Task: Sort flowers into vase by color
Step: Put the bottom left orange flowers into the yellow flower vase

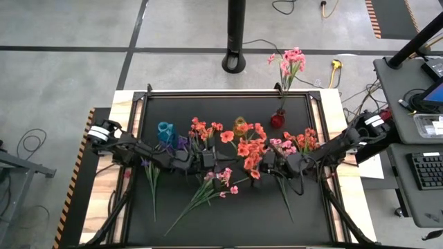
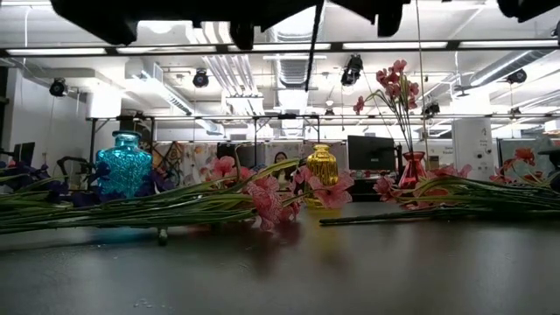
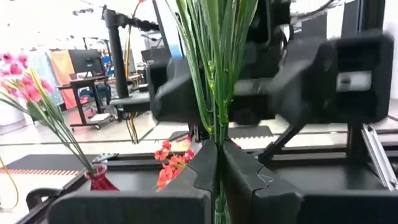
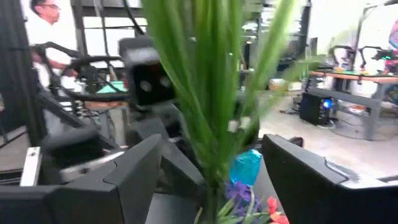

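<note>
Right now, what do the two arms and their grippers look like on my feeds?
Both arms are dark, nearly black, and jointed, each with a white-and-black striped band near its base. The left gripper has two chunky matte black fingers with angular, stepped inner faces. The right gripper has the same blocky black fingers. A boxy black wrist housing shows on each.

Both arms are matte black, built from slim jointed links, with a white band near each base. The left gripper point(image 3: 217, 180) has thick, angular black fingers point(image 3: 193, 171). The right gripper point(image 4: 211, 180) has matching broad, faceted fingers point(image 4: 134, 177).
</note>
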